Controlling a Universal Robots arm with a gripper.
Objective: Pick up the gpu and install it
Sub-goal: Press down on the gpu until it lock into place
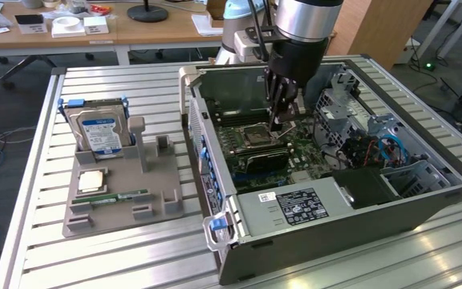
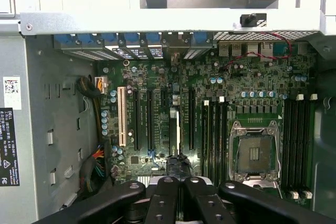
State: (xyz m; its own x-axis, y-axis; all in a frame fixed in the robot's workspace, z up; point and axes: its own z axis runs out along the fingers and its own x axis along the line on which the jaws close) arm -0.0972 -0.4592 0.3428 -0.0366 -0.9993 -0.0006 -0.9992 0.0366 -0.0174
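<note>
**Item: open computer tower, work in progress**

- Table: pale slatted metal top carrying everything listed.
- Grey metal computer case: lies on its side with the side panel off, and sits at centre in the exterior view.
- Green motherboard: fixed to the floor of the case. It has a bare silver processor socket and rows of black slots.
- The gpu: thin black expansion card, standing on edge in one of the long black slots. In the exterior view it lies at about 6 o'clock from the socket.
- Tool: black fingers on a silver and black arm, reaching down into the case. The fingers are drawn narrow, close together, above the board near the socket. They do not pinch the card.
- Grey plastic parts tray: on the table at 9 o'clock from the case in the exterior view.
  - Silver hard drive with blue label: upright at the tray's 12 o'clock end.
  - Narrow green memory stick: lying flat nearer the 6 o'clock end.
</note>
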